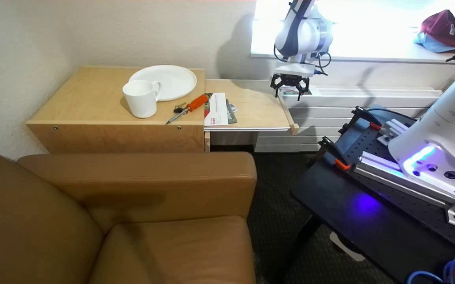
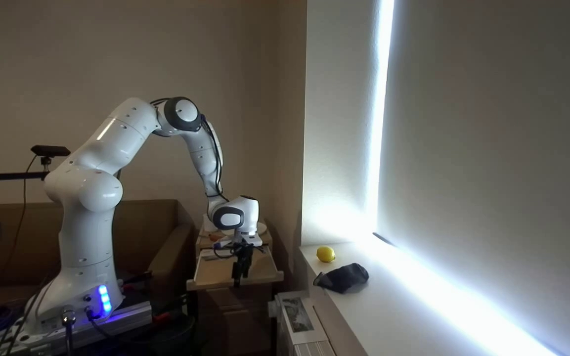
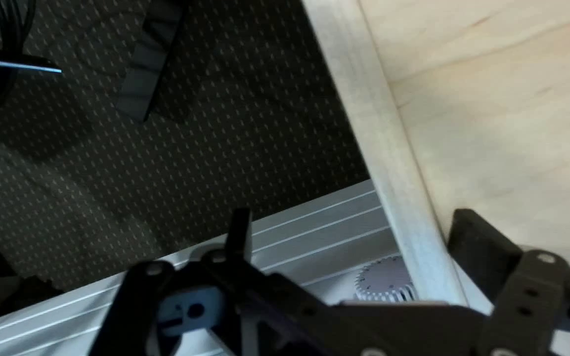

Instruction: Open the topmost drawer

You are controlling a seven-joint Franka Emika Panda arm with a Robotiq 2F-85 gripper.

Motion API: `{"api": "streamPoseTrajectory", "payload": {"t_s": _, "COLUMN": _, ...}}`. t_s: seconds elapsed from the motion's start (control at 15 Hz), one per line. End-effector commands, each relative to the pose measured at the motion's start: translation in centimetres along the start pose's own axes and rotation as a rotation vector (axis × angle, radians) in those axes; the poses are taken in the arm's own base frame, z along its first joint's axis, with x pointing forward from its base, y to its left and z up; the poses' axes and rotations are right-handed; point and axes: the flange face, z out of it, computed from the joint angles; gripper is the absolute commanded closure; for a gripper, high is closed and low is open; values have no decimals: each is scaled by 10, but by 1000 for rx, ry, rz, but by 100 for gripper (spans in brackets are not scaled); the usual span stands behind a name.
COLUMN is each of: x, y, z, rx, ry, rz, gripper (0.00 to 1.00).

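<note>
The topmost drawer (image 1: 257,104) is light tan wood and stands pulled well out from its cabinet (image 1: 105,94). Several papers (image 1: 217,110) lie inside it, near the cabinet. My gripper (image 1: 288,96) is open at the drawer's outer end, toward the radiator side. In the wrist view the drawer's front rail (image 3: 388,148) runs between the spread fingers: one finger (image 3: 239,237) shows beyond the outer face, the other (image 3: 482,247) over the inner side. Neither visibly clamps the rail. The drawer (image 2: 238,269) also extends toward the camera in an exterior view, with my gripper before its front.
On the cabinet top are a white mug (image 1: 140,100), a white plate (image 1: 176,81) and an orange screwdriver (image 1: 197,102). A ribbed radiator (image 1: 353,102) runs below the windowsill (image 2: 344,277). The brown sofa (image 1: 140,169) adjoins the cabinet.
</note>
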Motion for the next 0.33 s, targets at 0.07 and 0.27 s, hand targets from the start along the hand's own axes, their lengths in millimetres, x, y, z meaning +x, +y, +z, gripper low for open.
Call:
{"api": "streamPoseTrajectory", "payload": {"t_s": 0.07, "x": 0, "y": 1, "z": 0, "rx": -3, "ry": 0, "rz": 34, "gripper": 0}}
{"api": "streamPoseTrajectory", "payload": {"t_s": 0.27, "x": 0, "y": 1, "z": 0, "rx": -4, "ry": 0, "rz": 45, "gripper": 0}}
